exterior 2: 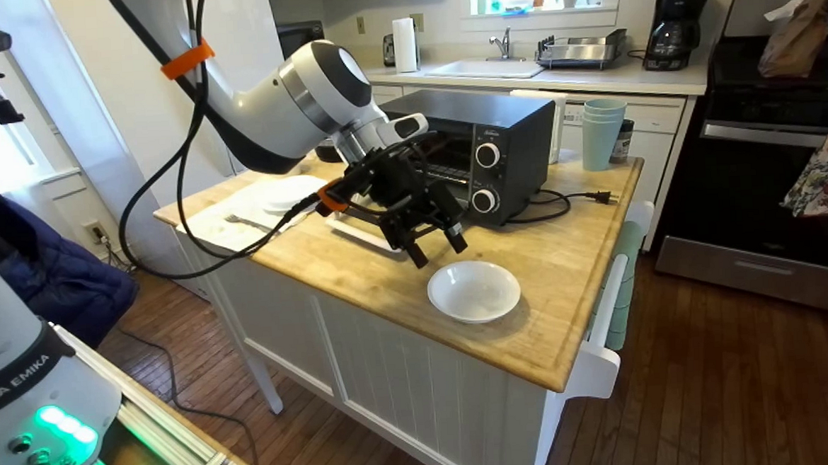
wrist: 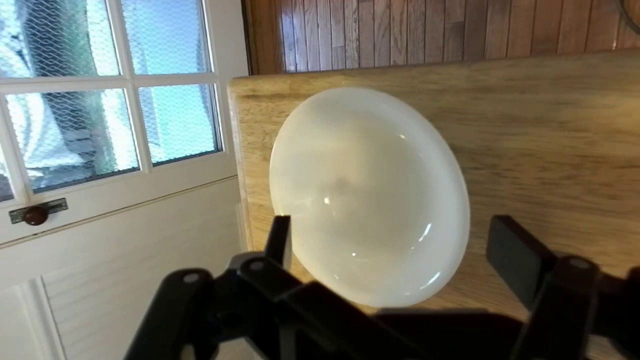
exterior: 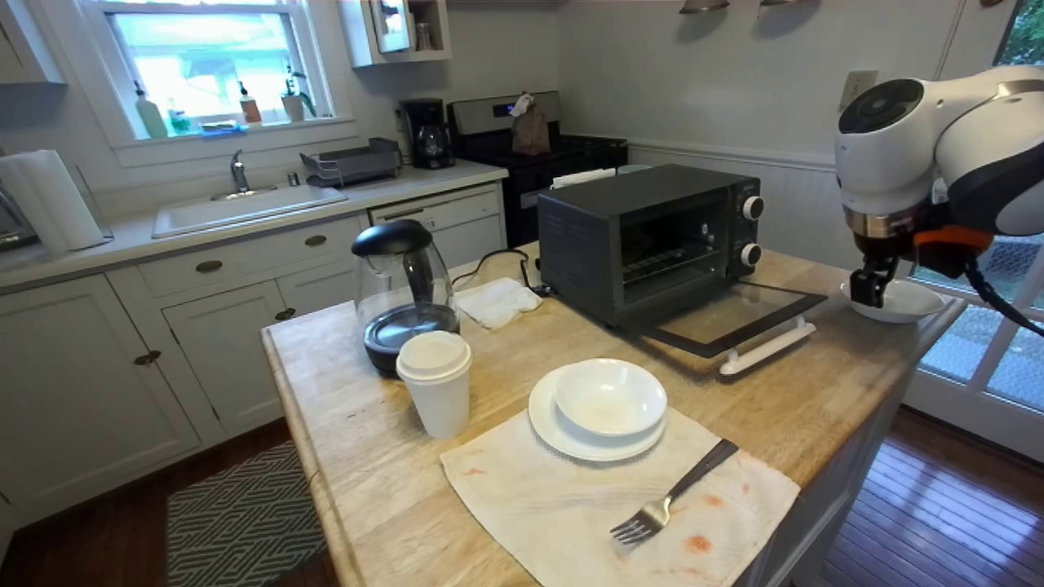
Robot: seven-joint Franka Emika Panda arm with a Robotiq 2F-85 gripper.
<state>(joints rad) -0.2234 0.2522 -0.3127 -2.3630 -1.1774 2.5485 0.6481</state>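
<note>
A white bowl [exterior 2: 474,292] rests near a corner of the wooden island top. My gripper [exterior 2: 440,253] hangs just above it on the oven side, with its fingers angled down. In the wrist view the bowl [wrist: 370,180] fills the middle, and the open gripper [wrist: 392,222] has nothing held between its wide-set fingers. One fingertip [wrist: 279,235] overlaps the bowl's rim in that picture; whether they touch I cannot tell. The other finger [wrist: 517,255] stands off the rim, over bare wood. From an exterior view the gripper [exterior: 868,289] partly covers the bowl [exterior: 905,302].
A black toaster oven [exterior: 579,261] stands on the island, its glass door [exterior: 726,318] lowered. Beyond are a glass kettle [exterior: 383,289], a lidded white cup [exterior: 440,399], and a fork [exterior: 673,497] beside a small bowl [exterior: 612,395] on a plate. Stacked teal cups [exterior 2: 602,137] stand behind the oven.
</note>
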